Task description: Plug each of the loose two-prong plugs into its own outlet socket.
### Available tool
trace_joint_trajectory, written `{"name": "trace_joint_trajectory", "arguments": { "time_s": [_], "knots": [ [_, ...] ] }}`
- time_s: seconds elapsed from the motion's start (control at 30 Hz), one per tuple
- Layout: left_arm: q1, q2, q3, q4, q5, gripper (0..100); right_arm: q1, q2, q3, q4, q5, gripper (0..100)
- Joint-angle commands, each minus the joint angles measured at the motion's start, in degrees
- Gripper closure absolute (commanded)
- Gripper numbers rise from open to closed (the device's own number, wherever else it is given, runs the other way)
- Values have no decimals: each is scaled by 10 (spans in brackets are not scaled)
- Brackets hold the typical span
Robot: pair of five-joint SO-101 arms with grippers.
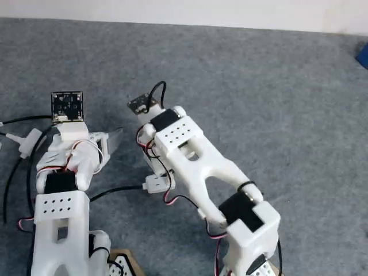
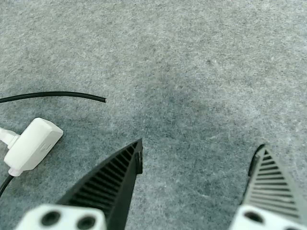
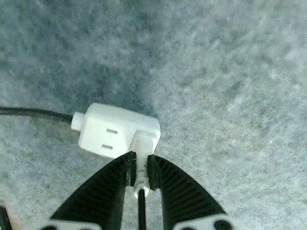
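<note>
1. So, high view: the left gripper [image 1: 106, 145] sits over grey carpet [image 1: 276, 86], and a socket with a plug [image 1: 26, 144] already in it lies near it on the arm's outer side. The other socket [image 1: 155, 184] lies under the right arm, with its black cable [image 1: 115, 191] running toward the left arm.
2. Left wrist: the left gripper [image 2: 200, 143] is spread wide over bare carpet. The socket with the plug [image 2: 33, 143] in it lies flat beside one finger, apart from it.
3. Right wrist: the right gripper [image 3: 141, 158] is pinched narrow on a second plug [image 3: 143, 143], which butts against the side of the socket [image 3: 112, 129]. Can't tell if it's fully seated.
</note>
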Motion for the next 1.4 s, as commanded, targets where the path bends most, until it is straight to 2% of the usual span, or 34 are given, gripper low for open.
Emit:
{"name": "trace_joint_trajectory", "arguments": {
  "time_s": [0.0, 0.33, 0.47, 0.7, 0.93, 1.0, 1.2, 1.37],
  "knots": [
    [-7, -2, -3, -11, 3, 652, -2, 28, -11, -4, -7, 990],
    [-7, -2, -3, -10, 2, 652, -15, 30, -3, 7, -3, 988],
    [-7, -2, -3, -10, 2, 652, -41, 29, 51, -33, -5, 988],
    [-7, -2, -3, -10, 2, 651, -29, 24, 58, -40, -7, 988],
    [-4, -2, -3, -10, 1, 650, 14, -20, -107, 85, -4, 985],
    [-4, -2, -3, -10, 1, 650, 20, -24, -175, 123, -4, 944],
    [-4, -2, -3, -10, 1, 649, 17, -28, -376, 209, 19, 741],
    [-3, -2, -2, -10, 1, 649, 29, -62, -461, 206, 17, 720]
  ]
}}
